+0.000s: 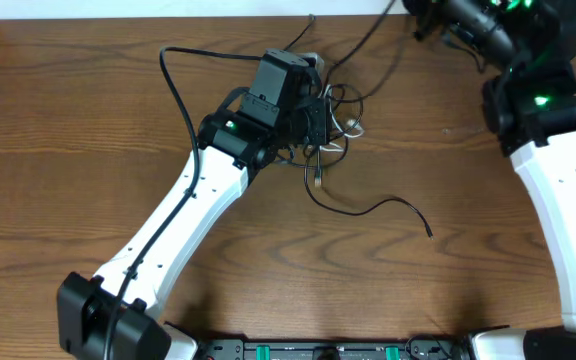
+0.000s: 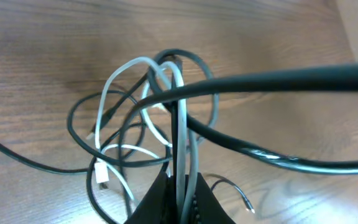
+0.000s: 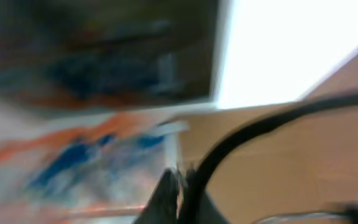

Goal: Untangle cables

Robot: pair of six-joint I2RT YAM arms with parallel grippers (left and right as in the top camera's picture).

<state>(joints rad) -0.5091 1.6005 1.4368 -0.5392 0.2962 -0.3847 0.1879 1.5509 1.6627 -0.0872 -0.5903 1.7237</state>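
Desk [image 1: 88,130]: cables [image 1: 330,125] lie tangled toward 12 o'clock. Left arm [image 1: 193,205] reaches in from 7 o'clock. Left jaws are clamped on the white cable [image 2: 180,143]. Right jaws, at 1 o'clock, are closed, and a black cable [image 3: 229,146] meets their tips.

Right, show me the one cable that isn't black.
The white cable, looping pale through the middle of the knot; the other cables around it are all black.
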